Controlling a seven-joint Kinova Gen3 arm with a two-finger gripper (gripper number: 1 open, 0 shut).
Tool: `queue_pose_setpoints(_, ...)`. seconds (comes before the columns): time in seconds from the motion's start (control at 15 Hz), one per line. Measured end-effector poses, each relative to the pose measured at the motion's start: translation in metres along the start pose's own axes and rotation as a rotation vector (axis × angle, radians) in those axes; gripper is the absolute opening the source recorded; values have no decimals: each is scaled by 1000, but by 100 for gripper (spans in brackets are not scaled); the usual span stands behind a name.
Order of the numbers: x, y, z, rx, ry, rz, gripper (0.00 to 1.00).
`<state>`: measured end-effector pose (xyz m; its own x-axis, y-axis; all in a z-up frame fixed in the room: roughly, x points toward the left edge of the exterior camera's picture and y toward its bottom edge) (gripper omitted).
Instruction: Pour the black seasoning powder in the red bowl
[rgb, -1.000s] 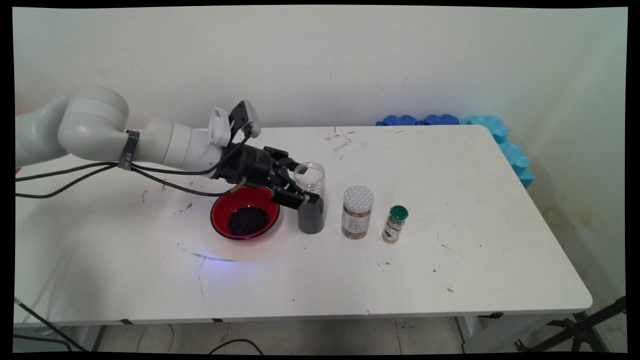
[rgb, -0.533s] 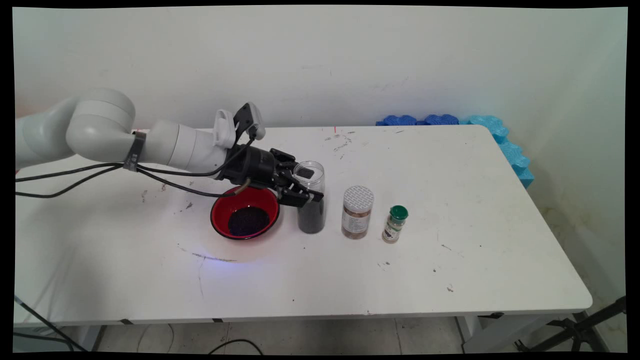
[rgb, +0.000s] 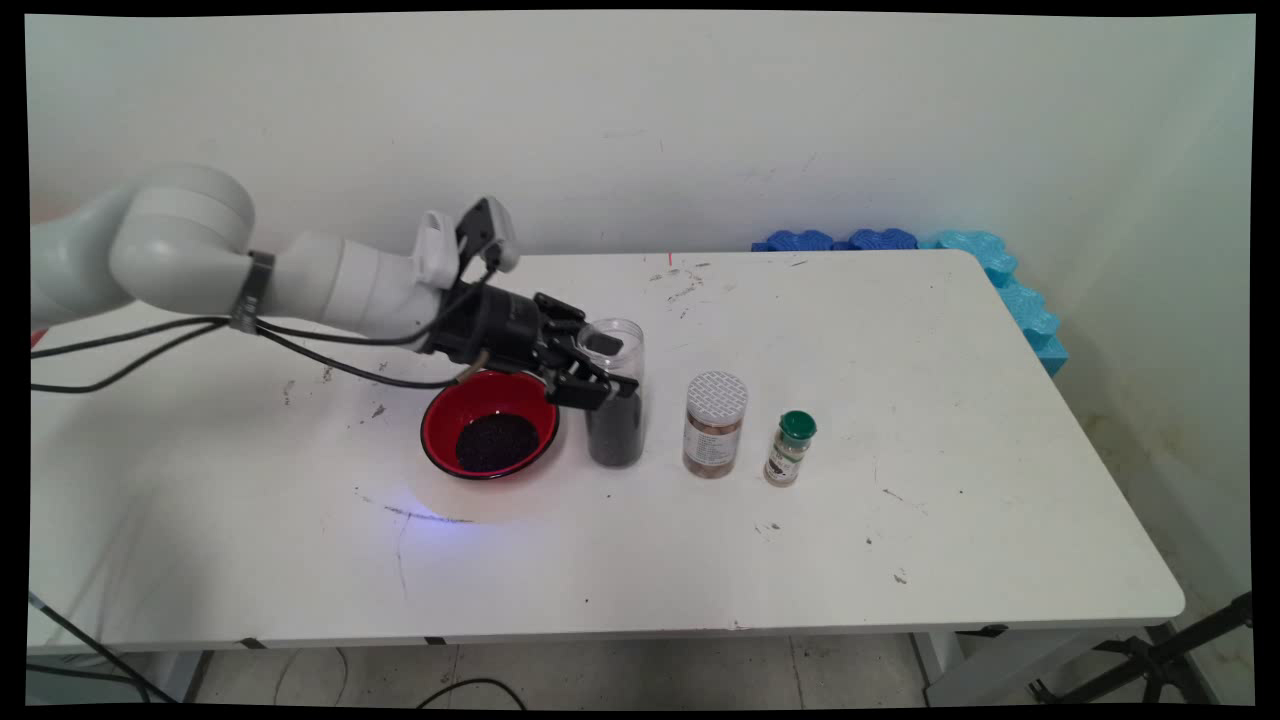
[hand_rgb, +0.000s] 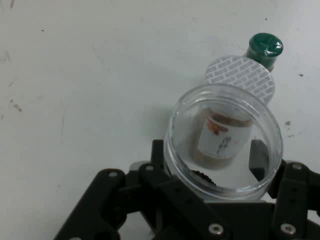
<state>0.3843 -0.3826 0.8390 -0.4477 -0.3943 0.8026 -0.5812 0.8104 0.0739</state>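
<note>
A clear, lidless jar (rgb: 615, 430) about half full of dark grains stands just right of a red bowl (rgb: 432, 430) that holds more of the same dark grains. My gripper (rgb: 605, 370) comes in from the left over the bowl's far rim and is shut on the jar's upper part. In the hand view the jar's open mouth (hand_rgb: 225, 100) sits between my fingers (hand_rgb: 260, 157), one on each side. To the jar's right stand a brown spice jar with a white lid (rgb: 715, 425) (hand_rgb: 240, 75) and a small green-capped bottle (rgb: 790, 448) (hand_rgb: 265, 46).
Blue foam pieces (rgb: 880, 240) line the table's back right corner and right edge (rgb: 1035, 320). Black cables (rgb: 150, 350) hang from the arm over the left of the table. The white table (rgb: 900, 520) has scattered marks.
The fingers went from loosely flanking the jar to gripping it. The jar, held, has shifted slightly left toward the bowl, and the arm drew back a little to the left.
</note>
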Motion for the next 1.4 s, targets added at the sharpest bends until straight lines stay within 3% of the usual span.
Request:
queue_pose_setpoints(0.67,24,2,-85,-11,-8,-38,0)
queue_pose_setpoints(1.4,46,15,-176,-105,-8,-102,0)
